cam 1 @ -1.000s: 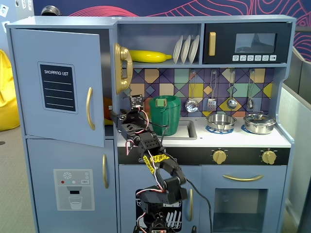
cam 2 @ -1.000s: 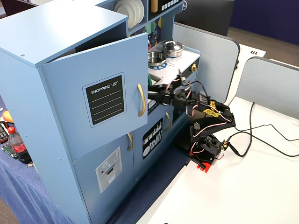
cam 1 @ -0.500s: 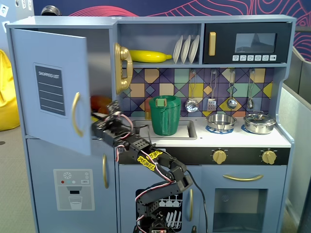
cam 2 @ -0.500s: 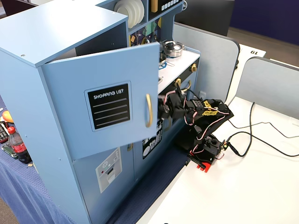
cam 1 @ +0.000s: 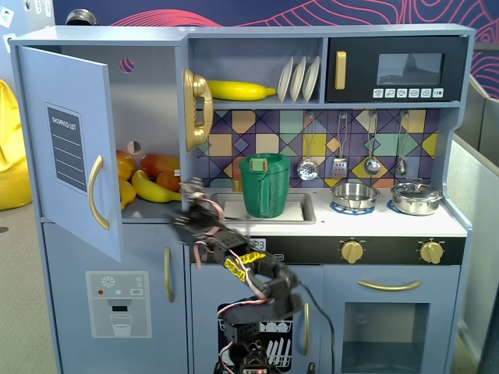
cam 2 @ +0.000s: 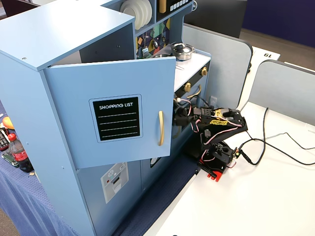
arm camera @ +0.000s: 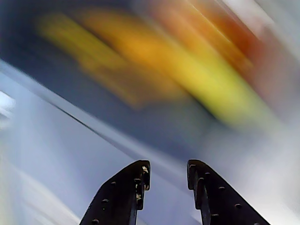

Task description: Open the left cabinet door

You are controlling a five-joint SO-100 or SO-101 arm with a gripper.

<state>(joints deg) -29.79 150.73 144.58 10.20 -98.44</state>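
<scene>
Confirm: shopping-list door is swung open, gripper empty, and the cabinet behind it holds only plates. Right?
Not quite. The left cabinet door is swung open and the gripper holds nothing, but the cabinet behind it holds toy fruit, bananas and orange-red pieces, not plates. A fixed view shows this; the plates stand on the upper shelf beside the microwave.

The left cabinet door is pale blue-grey, with a black "SHOPPING LIST" panel ruled in white and a gold handle. Inside lies yellow and orange-red toy fruit. At 3 o'clock from it stands a green jug before a backsplash of purple, yellow, teal and peach diamonds. The hand is black.
</scene>
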